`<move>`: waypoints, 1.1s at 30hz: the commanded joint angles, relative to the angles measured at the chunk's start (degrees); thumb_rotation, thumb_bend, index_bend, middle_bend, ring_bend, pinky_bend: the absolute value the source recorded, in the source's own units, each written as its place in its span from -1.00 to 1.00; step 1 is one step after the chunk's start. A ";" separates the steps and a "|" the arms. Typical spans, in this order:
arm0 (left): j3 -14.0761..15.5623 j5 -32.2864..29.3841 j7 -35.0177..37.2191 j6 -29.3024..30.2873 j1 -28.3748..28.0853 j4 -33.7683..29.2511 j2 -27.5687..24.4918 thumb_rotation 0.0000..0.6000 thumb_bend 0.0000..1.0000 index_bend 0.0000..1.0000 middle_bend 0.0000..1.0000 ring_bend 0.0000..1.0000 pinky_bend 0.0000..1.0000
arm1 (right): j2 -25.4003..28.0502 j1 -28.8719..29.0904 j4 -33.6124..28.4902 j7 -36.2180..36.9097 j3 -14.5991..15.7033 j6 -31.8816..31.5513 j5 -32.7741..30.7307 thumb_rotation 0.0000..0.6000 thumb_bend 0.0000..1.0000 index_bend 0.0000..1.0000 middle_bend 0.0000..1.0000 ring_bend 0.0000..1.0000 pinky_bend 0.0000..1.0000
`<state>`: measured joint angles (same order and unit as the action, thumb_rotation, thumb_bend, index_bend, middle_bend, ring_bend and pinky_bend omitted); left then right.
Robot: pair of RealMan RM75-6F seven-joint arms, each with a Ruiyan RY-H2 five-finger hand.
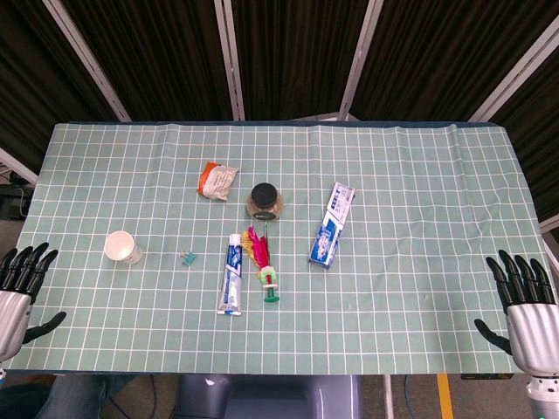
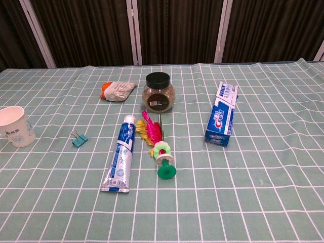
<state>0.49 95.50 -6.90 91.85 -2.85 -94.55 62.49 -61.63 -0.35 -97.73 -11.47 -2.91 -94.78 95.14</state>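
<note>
- Hanging still above the near table edge, the left hand (image 1: 19, 284) holds nothing, fingers spread; nearest to it stands the paper cup (image 1: 123, 248), upright, well apart
- Right hand (image 1: 524, 301) likewise empty and spread at the opposite near corner (neither hand shows in the chest view)
- Toothpaste tube (image 2: 121, 153) lies flat just beside the feathered shuttlecock (image 2: 158, 144); toothpaste box (image 2: 222, 121) lies flat, near the jar (image 2: 159, 92); binder clip (image 2: 79, 138) sits between cup and tube

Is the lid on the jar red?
No, the jar has a black lid, seen plainly in the chest view, where it stands behind the feather toy.
</note>
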 commanded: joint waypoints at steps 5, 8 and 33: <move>-0.31 -0.76 -0.30 -0.94 -0.36 0.65 0.21 1.00 -1.00 -1.00 -1.00 -1.00 -1.00 | -0.10 0.04 -0.16 -0.15 0.01 0.20 -0.02 1.00 -1.00 -1.00 -1.00 -1.00 -1.00; -0.99 -1.69 -0.77 -2.48 -1.35 1.89 0.95 1.00 -1.00 -1.00 -1.00 -1.00 -1.00 | -0.02 0.02 -0.36 0.00 0.03 0.33 -0.17 1.00 -1.00 -1.00 -1.00 -1.00 -1.00; -2.29 3.39 -28.79 -24.34 -22.31 39.53 24.71 1.00 -1.00 -0.94 -1.00 -1.00 -1.00 | -0.48 1.40 1.25 0.94 -1.95 3.77 -6.03 1.00 -1.00 -1.00 -1.00 -1.00 -1.00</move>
<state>-2.34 97.92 -34.61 67.82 -24.11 -56.87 85.69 -62.09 1.03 -96.53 -10.57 -4.82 -91.05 89.17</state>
